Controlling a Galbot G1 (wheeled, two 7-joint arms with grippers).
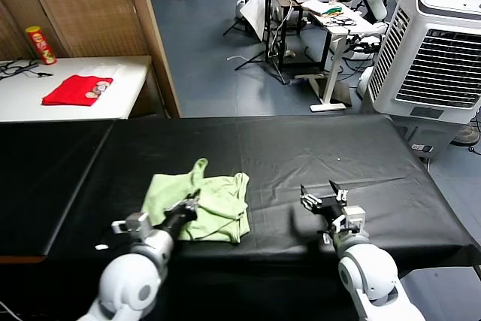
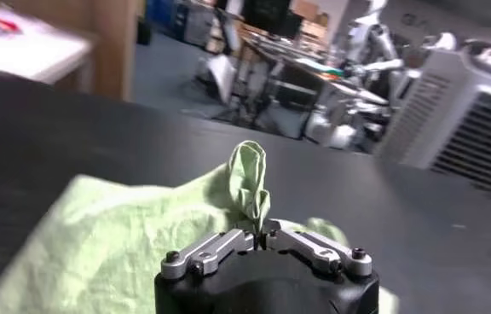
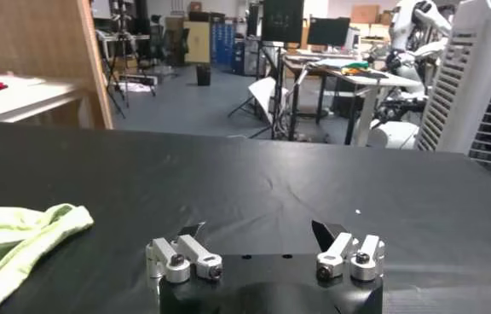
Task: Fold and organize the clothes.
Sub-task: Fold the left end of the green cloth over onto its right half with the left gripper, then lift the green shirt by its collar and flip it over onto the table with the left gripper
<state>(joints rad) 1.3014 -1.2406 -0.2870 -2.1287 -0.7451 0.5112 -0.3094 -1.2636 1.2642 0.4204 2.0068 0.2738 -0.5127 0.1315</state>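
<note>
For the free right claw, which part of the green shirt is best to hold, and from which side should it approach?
Probably the right-hand edge of the green shirt, near the upper corner, approached from the shirt's right over bare black table. The right claw is open and already on that side, and the edge lies flat and exposed. The left claw is shut on a raised fold near the shirt's middle.

The shirt (image 1: 201, 204) lies on the desk (image 1: 301, 148), on the robot's left half, near the front edge. The left claw (image 1: 188, 205) is above the shirt at its near side. The right claw (image 1: 324, 199) is over bare desk, well apart from the shirt, to its right. Behind the desk on the left stands a second table (image 1: 45, 99); a cloth (image 1: 77, 89) lies on it, and a can (image 1: 40, 44) stands behind the cloth. Behind the desk on the right stands a cooler (image 1: 436, 58).
</note>
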